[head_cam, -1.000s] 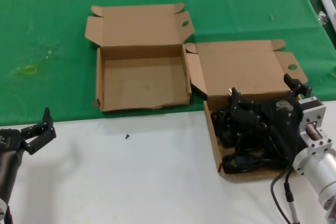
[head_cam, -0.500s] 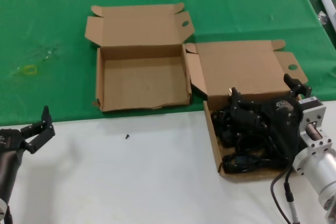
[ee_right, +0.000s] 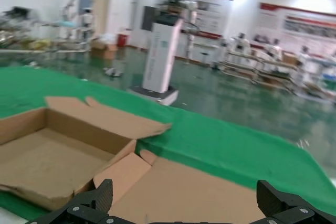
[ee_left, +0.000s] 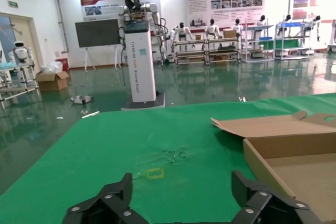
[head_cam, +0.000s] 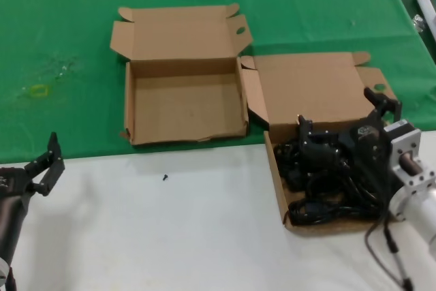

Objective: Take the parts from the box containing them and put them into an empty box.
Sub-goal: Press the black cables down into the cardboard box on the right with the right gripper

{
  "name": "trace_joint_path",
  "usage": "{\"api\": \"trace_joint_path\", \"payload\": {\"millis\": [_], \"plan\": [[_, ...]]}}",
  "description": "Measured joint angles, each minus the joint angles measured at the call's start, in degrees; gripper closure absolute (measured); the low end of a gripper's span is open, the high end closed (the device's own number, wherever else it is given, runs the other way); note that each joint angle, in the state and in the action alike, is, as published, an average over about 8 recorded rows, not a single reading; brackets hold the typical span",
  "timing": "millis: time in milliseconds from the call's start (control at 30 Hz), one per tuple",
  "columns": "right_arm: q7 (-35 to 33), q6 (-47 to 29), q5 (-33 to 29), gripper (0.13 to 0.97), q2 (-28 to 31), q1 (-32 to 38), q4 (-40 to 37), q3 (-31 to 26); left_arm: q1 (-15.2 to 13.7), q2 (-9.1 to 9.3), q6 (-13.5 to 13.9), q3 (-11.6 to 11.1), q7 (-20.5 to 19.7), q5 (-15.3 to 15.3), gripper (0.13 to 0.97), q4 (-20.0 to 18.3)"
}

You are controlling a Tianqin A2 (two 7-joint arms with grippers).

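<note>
Table [head_cam: 170, 236] is pretty much split in two, green cloth [head_cam: 68, 32] at the back and bare white up front. Two open cardboard mailers sit side by side: the empty box [head_cam: 185, 103] in the middle, and the box containing them [head_cam: 320, 148] to its right, with the black power cords [head_cam: 320, 189] piled up inside. Right gripper [head_cam: 344, 117] hangs right over that pile, fingers spread wide, nothing in them. Left gripper [head_cam: 46, 165] is parked low at the near left, also wide open and holding nothing. Tiny black screw [head_cam: 165, 177] lies on the white part.
</note>
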Motion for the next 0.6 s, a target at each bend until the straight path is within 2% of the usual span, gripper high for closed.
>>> {"api": "trace_joint_path", "payload": {"millis": [100,367,500,600], "plan": [[0.9,-2.5,-0.5,0.129,3.8,1.1,0.4,-0.6,0.0,0.0,0.0,0.0,0.0,0.0,0.403,0.0],[8.0,-8.4,-1.9,0.129,15.3,5.8,1.8,-2.8,0.0,0.0,0.0,0.0,0.0,0.0,0.627,0.0],[11.3,-11.7,-2.8,0.129,19.7,8.6,2.5,-3.8,0.0,0.0,0.0,0.0,0.0,0.0,0.627,0.0],[12.7,-14.9,-3.5,0.129,22.3,10.8,2.9,-4.6,0.0,0.0,0.0,0.0,0.0,0.0,0.694,0.0]]}}
